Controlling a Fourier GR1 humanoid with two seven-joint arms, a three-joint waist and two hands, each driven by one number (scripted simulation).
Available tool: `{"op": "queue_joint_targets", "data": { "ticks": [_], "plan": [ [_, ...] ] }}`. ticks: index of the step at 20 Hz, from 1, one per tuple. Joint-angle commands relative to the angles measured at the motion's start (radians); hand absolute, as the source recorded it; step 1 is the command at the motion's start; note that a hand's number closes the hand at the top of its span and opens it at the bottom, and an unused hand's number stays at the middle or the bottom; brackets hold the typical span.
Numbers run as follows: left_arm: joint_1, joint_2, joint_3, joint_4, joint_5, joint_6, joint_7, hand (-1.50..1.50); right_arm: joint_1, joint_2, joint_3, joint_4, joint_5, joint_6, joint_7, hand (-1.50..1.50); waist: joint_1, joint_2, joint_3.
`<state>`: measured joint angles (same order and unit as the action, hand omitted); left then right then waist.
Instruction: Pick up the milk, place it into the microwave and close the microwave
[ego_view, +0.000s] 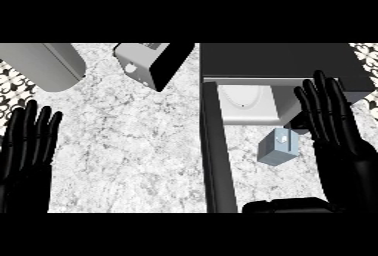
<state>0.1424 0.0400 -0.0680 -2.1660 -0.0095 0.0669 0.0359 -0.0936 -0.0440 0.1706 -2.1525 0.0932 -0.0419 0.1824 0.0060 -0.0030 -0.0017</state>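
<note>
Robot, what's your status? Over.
Left hand open, resting at left edge. Right hand open beside the milk, not holding it. Milk upright on the counter before the open microwave; door swung out, nothing blocking.

The right hand (336, 125) hides part of the microwave (280, 62); the left hand (26, 150) is cut off at the edge.

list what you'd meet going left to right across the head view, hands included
black left hand → grey rounded appliance → grey boxy toaster → dark open microwave door → small pale blue milk carton → black right hand
</note>
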Motion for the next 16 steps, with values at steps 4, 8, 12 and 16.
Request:
{"op": "queue_joint_targets", "data": {
  "ticks": [4,8,12,16],
  "plan": [
    [0.186,0.009,-0.012,-0.235,0.051,-0.027,0.103,-1.5,0.099,0.038,0.122,-0.072,0.121,-0.04,0.029,-1.5,0.001,0.0,0.002],
    [0.294,0.034,0.074,-0.197,0.158,-0.119,-0.04,-1.5,0.135,0.016,0.047,-0.071,0.112,-0.048,0.019,-1.5,0.001,0.001,0.001],
    [0.297,0.052,0.16,-0.188,0.222,-0.154,-0.046,-1.5,0.206,0.039,0.135,-0.102,0.19,-0.074,0.051,-1.5,-0.003,0.001,0.001],
    [0.352,0.0,0.09,-0.216,0.168,-0.169,-0.063,-1.5,0.258,0.017,0.084,0.01,0.14,-0.063,-0.092,-1.5,-0.002,0.002,0.002]
  ]
}}
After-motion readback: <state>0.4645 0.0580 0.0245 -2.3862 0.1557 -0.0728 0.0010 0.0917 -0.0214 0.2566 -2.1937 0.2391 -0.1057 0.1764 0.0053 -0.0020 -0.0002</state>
